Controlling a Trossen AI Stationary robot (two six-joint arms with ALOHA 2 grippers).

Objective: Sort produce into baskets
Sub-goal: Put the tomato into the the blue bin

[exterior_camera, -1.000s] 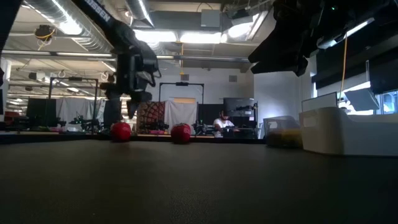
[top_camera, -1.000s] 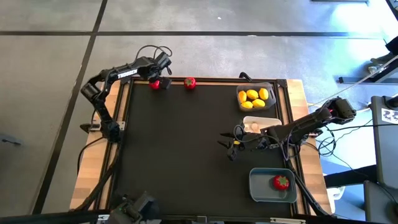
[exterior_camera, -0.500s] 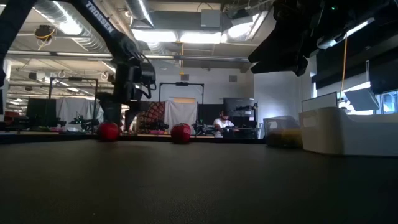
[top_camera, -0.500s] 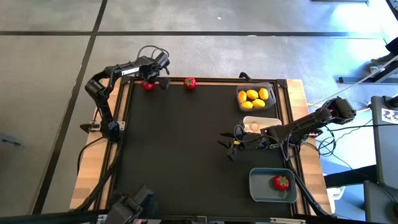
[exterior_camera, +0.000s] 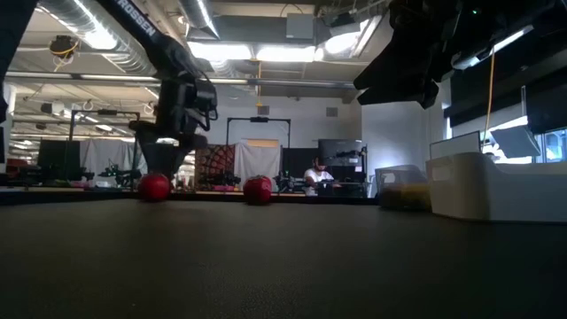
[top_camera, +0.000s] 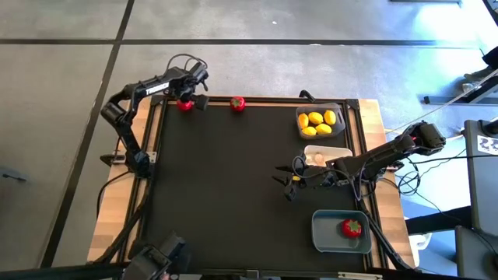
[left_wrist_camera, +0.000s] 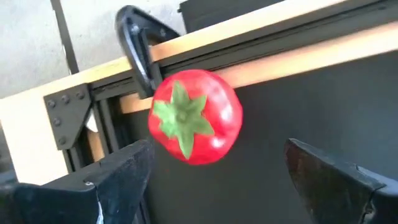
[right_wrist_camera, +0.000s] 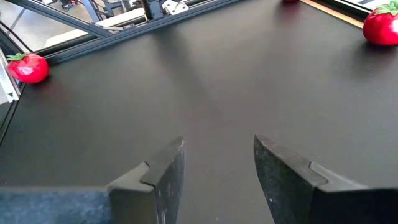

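Observation:
A red tomato with a green top (top_camera: 185, 104) lies on the black mat at the far left corner, against the mat's far rim; it also shows in the left wrist view (left_wrist_camera: 196, 116). My left gripper (top_camera: 192, 99) is open just above it, one finger on either side (left_wrist_camera: 217, 186), and touches nothing. A second tomato (top_camera: 237, 103) lies to its right along the far rim. My right gripper (top_camera: 286, 183) is open and empty over the mat's middle right. Yellow lemons lie in the dark grey basket (top_camera: 340, 117), white bulbs in the white basket (top_camera: 336, 151), and a tomato in the blue-grey basket (top_camera: 325, 233).
The three baskets stand in a row along the table's right side. The mat's wooden rim and a black corner bracket (left_wrist_camera: 134, 43) lie right behind the left tomato. The middle and the left of the mat (top_camera: 226, 187) are bare.
My left gripper has gone toward the table's left edge along the far rim, then risen a little. The left tomato has shifted along the mat toward the left edge and now lies still nearer the corner.

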